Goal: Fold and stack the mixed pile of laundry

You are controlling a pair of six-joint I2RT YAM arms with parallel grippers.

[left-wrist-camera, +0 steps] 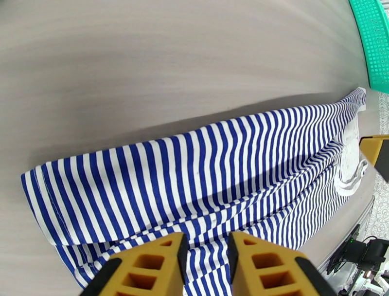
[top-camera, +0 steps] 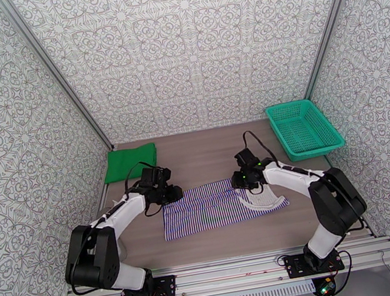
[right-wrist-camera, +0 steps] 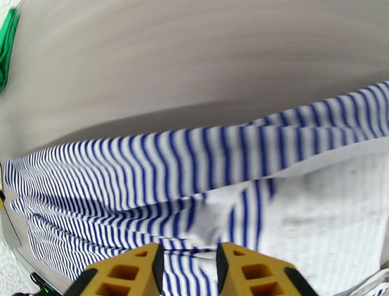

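Shirt (top-camera: 217,206) lies folded, long axis left to right on the table (top-camera: 208,155), my left claw (top-camera: 171,195) and right claw (top-camera: 246,181) over its far corners, both slightly parted, gripping nothing.

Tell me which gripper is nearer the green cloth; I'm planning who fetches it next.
Left. The left gripper is at the left end of the striped shirt, close to the green cloth; the right gripper is at the shirt's collar end, farther right.
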